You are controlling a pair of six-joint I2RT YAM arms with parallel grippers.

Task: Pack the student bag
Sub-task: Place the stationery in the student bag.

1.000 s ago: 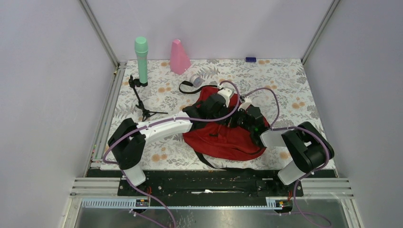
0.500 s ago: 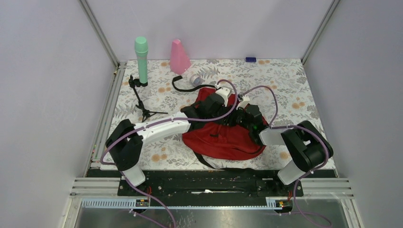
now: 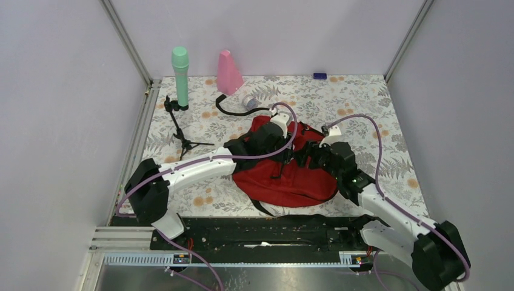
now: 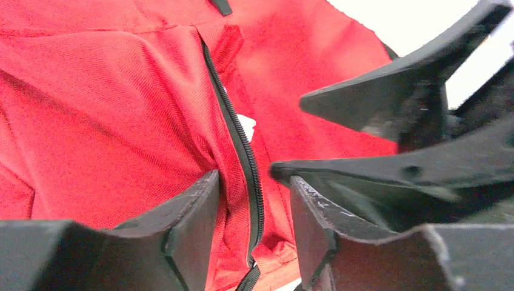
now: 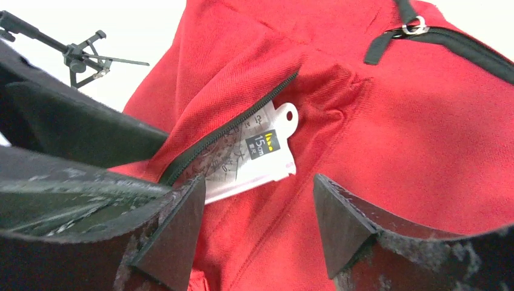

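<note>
Swung out to the near right since a second ago: right arm's elbow; both grips loosened too. Bag [image 3: 285, 176] mid-table on floral cloth [image 3: 363, 109], under both wrists. Left gripper [image 4: 253, 182] partly open, astride the zipper [image 4: 239, 139], clamping nothing. Right gripper [image 5: 259, 180] wide open, empty, just over a ruler pack [image 5: 254, 154] poking from the pocket. Crowded: each gripper close beside the other. Behind the bag: strap [image 3: 233, 109], grey roll [image 3: 250, 101], pink cone [image 3: 229, 73], green mic [image 3: 180, 76]; tripod [image 3: 180, 130] to the left; blue bit [image 3: 319, 76] at far edge.
</note>
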